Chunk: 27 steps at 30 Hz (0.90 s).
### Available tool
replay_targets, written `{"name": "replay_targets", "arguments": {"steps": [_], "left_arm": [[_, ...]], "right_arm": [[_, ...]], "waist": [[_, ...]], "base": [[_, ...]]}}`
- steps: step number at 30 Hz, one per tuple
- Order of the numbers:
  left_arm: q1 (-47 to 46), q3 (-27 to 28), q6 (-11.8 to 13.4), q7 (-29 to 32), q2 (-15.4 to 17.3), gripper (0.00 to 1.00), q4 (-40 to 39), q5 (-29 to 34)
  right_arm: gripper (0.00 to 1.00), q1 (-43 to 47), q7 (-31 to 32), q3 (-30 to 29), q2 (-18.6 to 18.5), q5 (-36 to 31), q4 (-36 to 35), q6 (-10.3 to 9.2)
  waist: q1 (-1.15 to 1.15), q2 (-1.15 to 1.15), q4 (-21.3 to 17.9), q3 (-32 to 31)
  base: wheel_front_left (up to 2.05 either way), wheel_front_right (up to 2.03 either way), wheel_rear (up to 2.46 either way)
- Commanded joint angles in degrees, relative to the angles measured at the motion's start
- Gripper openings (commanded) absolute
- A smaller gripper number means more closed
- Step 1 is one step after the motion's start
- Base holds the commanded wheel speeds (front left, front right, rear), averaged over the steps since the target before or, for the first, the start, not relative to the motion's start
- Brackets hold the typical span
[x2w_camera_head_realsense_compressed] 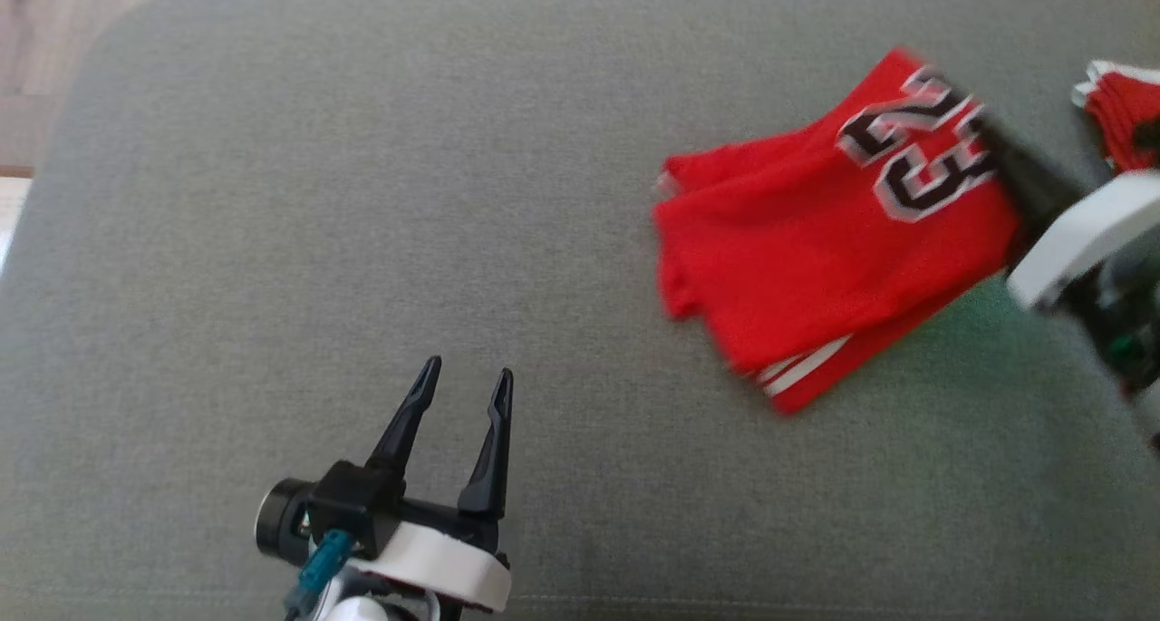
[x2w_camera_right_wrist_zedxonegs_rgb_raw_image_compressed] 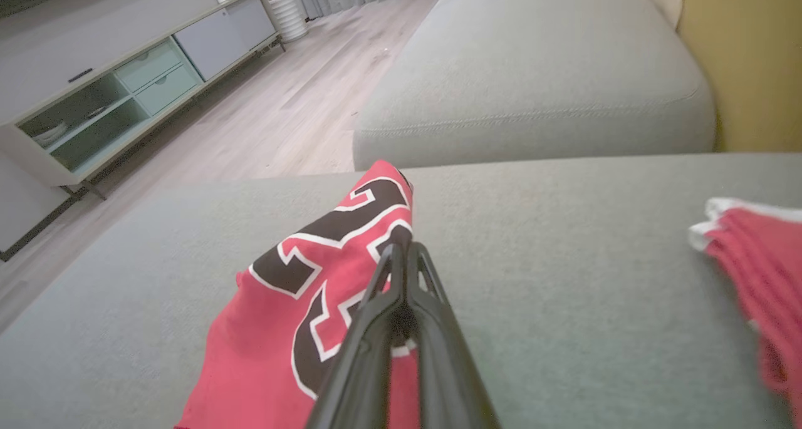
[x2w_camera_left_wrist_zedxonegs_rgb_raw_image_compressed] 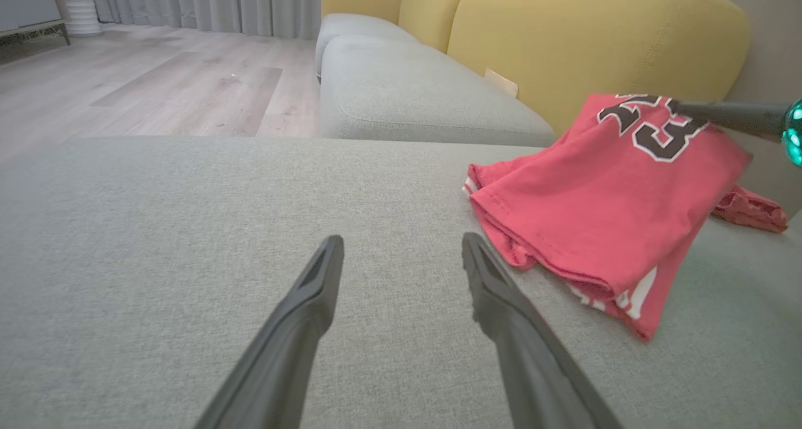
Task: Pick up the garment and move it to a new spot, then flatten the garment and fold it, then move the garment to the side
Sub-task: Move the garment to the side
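Already folded into a thick stack, the red jersey with the black number 23 lay on the right half of the grey sofa cushion, its white-striped edge toward the near side. The right gripper was pinched tight on the jersey's far right edge, beside the number, and that edge sat raised above the cushion while the left end rested on the fabric. The left gripper hovered over the near left of the cushion with its fingers spread and nothing between them, well apart from the jersey. A second red garment with white trim lay at the far right edge.
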Motion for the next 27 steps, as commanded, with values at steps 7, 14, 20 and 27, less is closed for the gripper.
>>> {"name": "replay_targets", "arguments": {"steps": [7,14,20,27], "left_arm": [[-3.54,1.12,0.01,-0.70,-0.48,1.00,-2.50,-0.17],[-5.36,0.61,-0.64,-0.70,-0.48,1.00,-2.53,0.23],[-7.08,-0.23,-0.82,-0.70,-0.48,1.00,-2.51,0.30],[-8.08,0.58,-1.47,-0.70,-0.48,1.00,-2.03,1.27]], "right_arm": [[0.00,-8.18,1.24,-2.46,-6.56,-3.26,2.65,-0.10],[0.00,-13.10,2.17,-7.50,-11.04,-6.88,6.41,-0.10],[0.00,-16.18,2.79,-14.01,-14.08,-16.16,12.23,-0.10],[1.00,-18.39,-0.52,-23.63,-12.14,-31.12,19.64,-0.10]], "waist": [[0.00,0.00,-2.17,3.37],[0.00,0.00,-3.15,6.97],[0.00,0.00,-3.25,9.00],[0.00,0.00,-2.69,9.78]], "base": [[0.00,0.00,0.00],[0.00,0.00,0.00],[0.00,0.00,0.00],[0.00,0.00,0.00]]}}
